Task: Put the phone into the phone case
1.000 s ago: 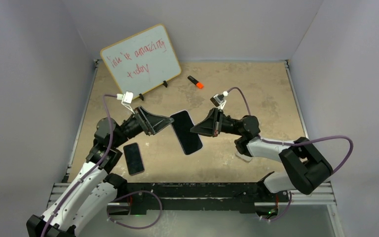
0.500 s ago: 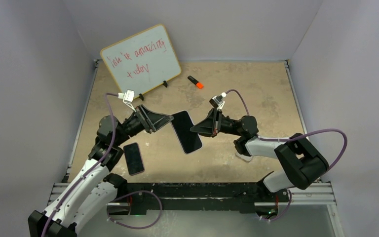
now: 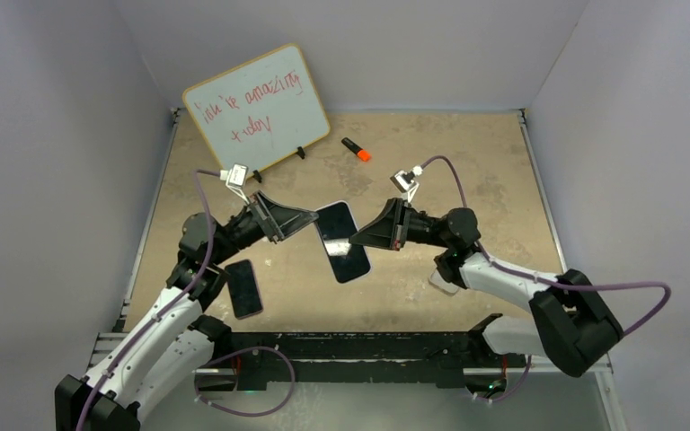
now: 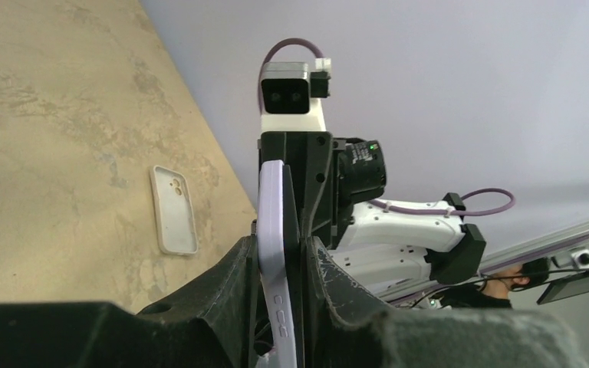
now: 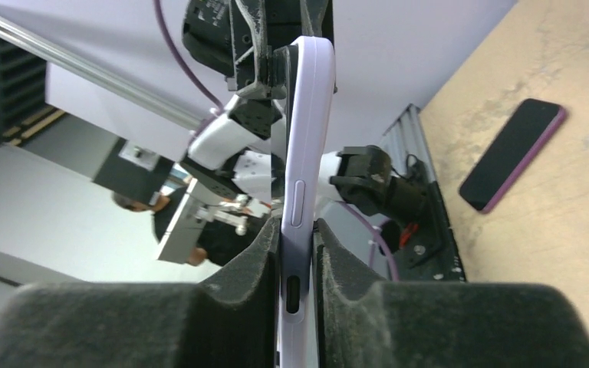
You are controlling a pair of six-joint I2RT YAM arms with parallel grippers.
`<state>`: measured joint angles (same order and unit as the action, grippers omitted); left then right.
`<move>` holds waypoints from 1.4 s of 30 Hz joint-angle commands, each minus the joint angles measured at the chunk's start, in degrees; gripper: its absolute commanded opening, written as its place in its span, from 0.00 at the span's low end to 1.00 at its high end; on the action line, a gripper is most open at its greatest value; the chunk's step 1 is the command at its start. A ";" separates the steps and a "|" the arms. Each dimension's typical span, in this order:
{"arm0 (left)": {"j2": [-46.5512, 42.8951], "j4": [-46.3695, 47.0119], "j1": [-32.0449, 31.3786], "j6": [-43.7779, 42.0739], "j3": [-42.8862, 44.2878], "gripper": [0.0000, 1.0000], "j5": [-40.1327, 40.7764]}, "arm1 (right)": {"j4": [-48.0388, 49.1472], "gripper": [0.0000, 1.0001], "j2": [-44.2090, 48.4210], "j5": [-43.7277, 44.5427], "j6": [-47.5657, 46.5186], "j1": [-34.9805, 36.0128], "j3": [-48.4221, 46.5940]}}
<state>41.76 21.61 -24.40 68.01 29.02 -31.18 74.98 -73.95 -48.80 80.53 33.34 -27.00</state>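
Tan table (image 3: pixel 476 180), left tool (image 3: pixel 310 221) and right tool (image 3: pixel 353 237) both clamped on phone (image 3: pixel 347 260)

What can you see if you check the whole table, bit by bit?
Surface: tan table, mottled.
Job's things: big phone held in the air between both arms; white case lying flat on the table.
Clutter: second phone flat by the left arm; marker; whiteboard with red writing, standing at the back.
Tools: left tool and right tool each shut on the big phone.
Cables: purple cables loop along both arms.
Surroundings: plain walls around the table.
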 commanded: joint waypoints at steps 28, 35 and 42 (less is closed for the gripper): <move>3.43 16.27 -0.10 4.07 -1.22 0.13 -5.68 | -5.05 0.03 6.65 1.30 -8.79 0.50 -4.68; 3.01 -3.75 -0.04 -10.13 4.20 0.00 -2.97 | -8.71 0.34 6.74 2.08 -10.47 0.50 -5.54; 4.70 -1.80 -0.07 -8.78 5.89 0.17 -6.88 | -9.74 0.00 5.86 2.72 -9.86 0.50 -6.25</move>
<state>45.41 21.85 -24.43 62.72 31.81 -35.70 61.17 -68.99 -47.70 69.34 33.67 -30.39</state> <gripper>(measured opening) 0.098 0.075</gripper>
